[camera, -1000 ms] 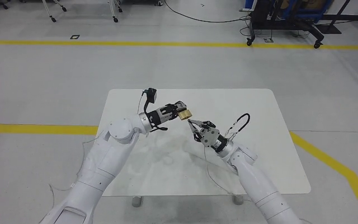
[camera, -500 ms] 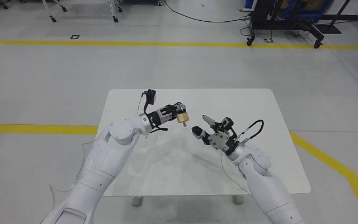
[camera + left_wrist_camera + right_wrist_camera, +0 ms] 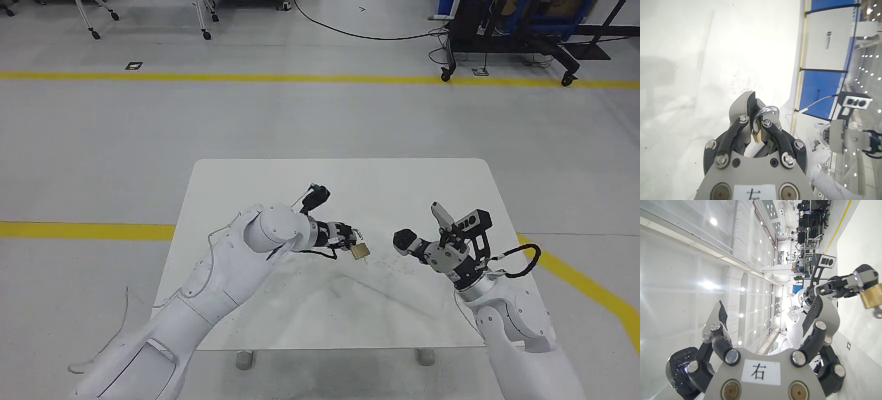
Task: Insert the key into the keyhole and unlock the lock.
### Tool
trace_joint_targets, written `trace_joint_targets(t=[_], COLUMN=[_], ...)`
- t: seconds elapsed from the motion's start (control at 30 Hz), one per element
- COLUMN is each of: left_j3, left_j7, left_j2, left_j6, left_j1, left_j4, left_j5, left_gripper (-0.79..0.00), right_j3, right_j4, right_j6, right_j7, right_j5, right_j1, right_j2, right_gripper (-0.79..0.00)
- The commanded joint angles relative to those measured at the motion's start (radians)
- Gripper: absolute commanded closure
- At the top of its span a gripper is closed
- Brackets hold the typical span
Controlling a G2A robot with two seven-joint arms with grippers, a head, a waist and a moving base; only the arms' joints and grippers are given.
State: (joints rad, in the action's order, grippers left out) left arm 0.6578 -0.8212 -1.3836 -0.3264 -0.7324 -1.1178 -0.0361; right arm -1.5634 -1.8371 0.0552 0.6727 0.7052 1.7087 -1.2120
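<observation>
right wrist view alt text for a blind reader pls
The open, empty right gripper faces the left gripper, which is shut on a brass padlock with a small silver key sticking out of its base, above the white table.

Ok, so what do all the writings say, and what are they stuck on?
"左": on the left label, at the base of the left gripper.
"右": on the right label, at the base of the right gripper.
Print on the white wall panel: too small and blurred to read.
Print on the blue wall panel: too small and blurred to read.
</observation>
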Motion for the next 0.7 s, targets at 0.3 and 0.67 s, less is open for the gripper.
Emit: trace_joint_targets(t=[0.3, 0.67], left_j3=[-0.137, -0.027], left_j7=[0.026, 0.112], left_j2=[-0.134, -0.12], left_j6=[0.04, 0.137], left_j1=[0.113, 0.101], left_j4=[0.237, 0.263], left_j5=[-0.093, -0.129], left_gripper=[-0.785, -0.785], right_j3=[0.0, 0.0], right_j4=[0.0, 0.0], right_j6=[0.0, 0.0], right_j7=[0.0, 0.0], right_j5=[0.0, 0.0], right_j1=[0.0, 0.0], right_j2=[0.0, 0.0], right_gripper=[-0.785, -0.785])
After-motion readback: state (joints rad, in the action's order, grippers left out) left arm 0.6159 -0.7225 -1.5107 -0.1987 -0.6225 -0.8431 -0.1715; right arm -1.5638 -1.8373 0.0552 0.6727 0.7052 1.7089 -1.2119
